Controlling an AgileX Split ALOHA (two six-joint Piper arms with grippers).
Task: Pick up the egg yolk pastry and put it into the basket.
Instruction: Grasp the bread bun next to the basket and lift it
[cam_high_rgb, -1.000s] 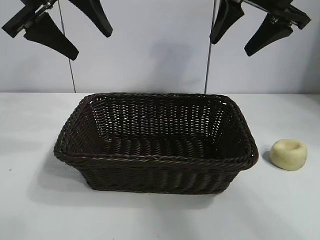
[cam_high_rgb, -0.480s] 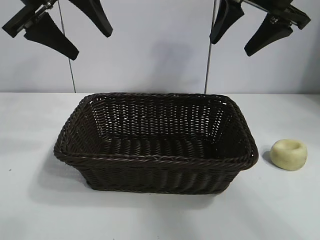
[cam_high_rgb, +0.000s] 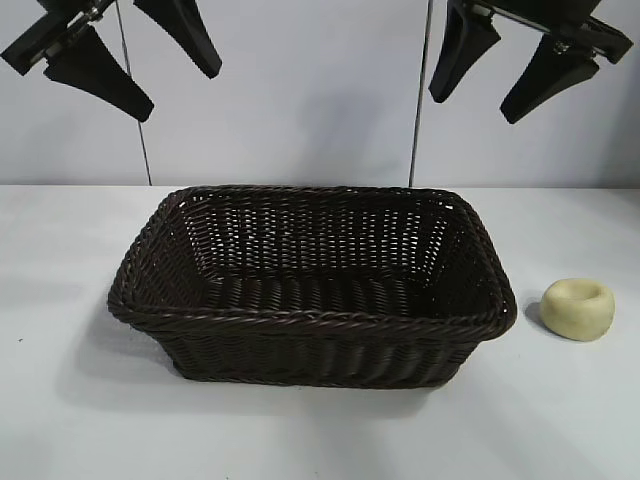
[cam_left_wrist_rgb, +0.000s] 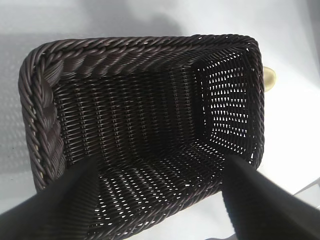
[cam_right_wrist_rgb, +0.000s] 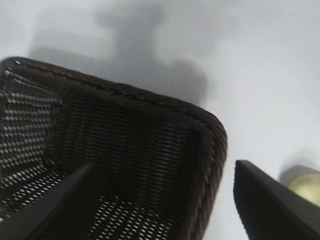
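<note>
The egg yolk pastry (cam_high_rgb: 577, 309), a small pale yellow puck with a dimpled top, lies on the white table just right of the basket (cam_high_rgb: 310, 322). The basket is dark brown wicker and stands empty in the middle. A sliver of the pastry shows in the left wrist view (cam_left_wrist_rgb: 270, 78) and in the right wrist view (cam_right_wrist_rgb: 305, 184). My right gripper (cam_high_rgb: 485, 98) hangs open high above the basket's right end, up and left of the pastry. My left gripper (cam_high_rgb: 178, 95) hangs open high above the basket's left end. The basket also fills the left wrist view (cam_left_wrist_rgb: 145, 47) and the right wrist view (cam_right_wrist_rgb: 205, 125).
The white table (cam_high_rgb: 80, 400) runs around the basket on all sides. Two thin vertical rods (cam_high_rgb: 418, 110) stand behind it against the pale wall.
My right gripper has shifted slightly to the right and turned a little. The left gripper, basket and pastry have hardly moved.
</note>
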